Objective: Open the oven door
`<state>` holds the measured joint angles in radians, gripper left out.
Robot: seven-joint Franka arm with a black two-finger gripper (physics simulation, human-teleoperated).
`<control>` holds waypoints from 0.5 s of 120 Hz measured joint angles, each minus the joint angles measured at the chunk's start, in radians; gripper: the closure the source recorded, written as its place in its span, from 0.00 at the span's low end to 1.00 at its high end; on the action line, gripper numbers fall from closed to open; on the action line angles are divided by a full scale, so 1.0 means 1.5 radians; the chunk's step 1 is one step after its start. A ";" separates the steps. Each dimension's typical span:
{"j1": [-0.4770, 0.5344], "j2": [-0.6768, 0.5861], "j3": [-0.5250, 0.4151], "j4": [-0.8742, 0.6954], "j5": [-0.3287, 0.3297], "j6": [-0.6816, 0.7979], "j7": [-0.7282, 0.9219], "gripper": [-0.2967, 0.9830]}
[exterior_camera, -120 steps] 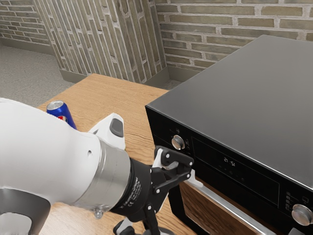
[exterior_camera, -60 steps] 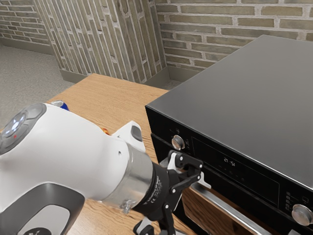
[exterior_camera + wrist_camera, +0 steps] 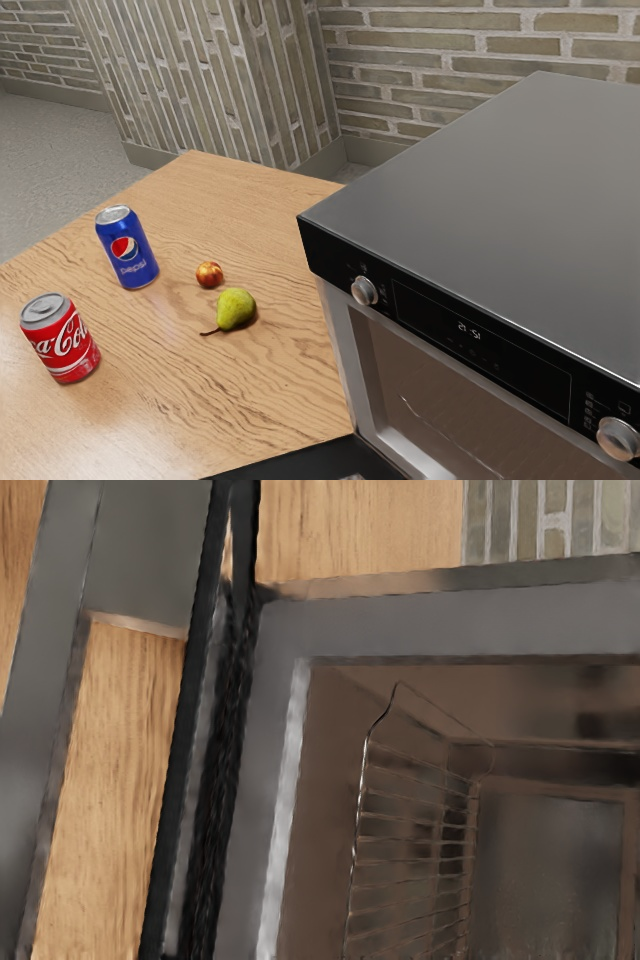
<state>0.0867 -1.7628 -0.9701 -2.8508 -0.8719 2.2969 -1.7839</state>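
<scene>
1. The wrist view is looking from your gripper onto the oven's open front; whether the gripper is standing wide or narrow, or is holding anything, you cannot tell from here.
2. Beside that opening, the oven door [image 3: 320, 462] is lying lowered and open. It is pointing outward from the oven's lower front, toward the exterior view's lower left. Its long axis is running along the oven's width.
3. Inside the oven [image 3: 480, 180], you are seeing a wire rack [image 3: 410, 830]. Above the opening, two knobs [image 3: 364, 291] are flanking a lit display [image 3: 468, 329].
4. The oven is sitting on a wood-grain table [image 3: 265, 400]. Toward the exterior view's left, a blue Pepsi can [image 3: 128, 248] and a red Coca-Cola can [image 3: 61, 339] are standing upright. Between the blue can and the oven, a small red-yellow fruit [image 3: 209, 274] is resting near a green pear [image 3: 236, 309], whose stem is pointing away from the oven.
5. Beyond the table, you are looking at brick walls [image 3: 430, 60] and a grey floor [image 3: 50, 150].
</scene>
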 joint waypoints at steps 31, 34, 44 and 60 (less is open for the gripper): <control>0.087 0.466 0.375 0.602 0.409 -0.284 0.112 0.24; 0.095 0.546 0.420 0.682 0.453 -0.328 0.132 0.24; 0.073 0.734 0.548 0.802 0.537 -0.443 0.193 0.23; 0.068 0.856 0.612 0.820 0.586 -0.545 0.272 0.23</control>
<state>0.1879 -0.4783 -0.0523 -1.6208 0.0072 1.4787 -1.3758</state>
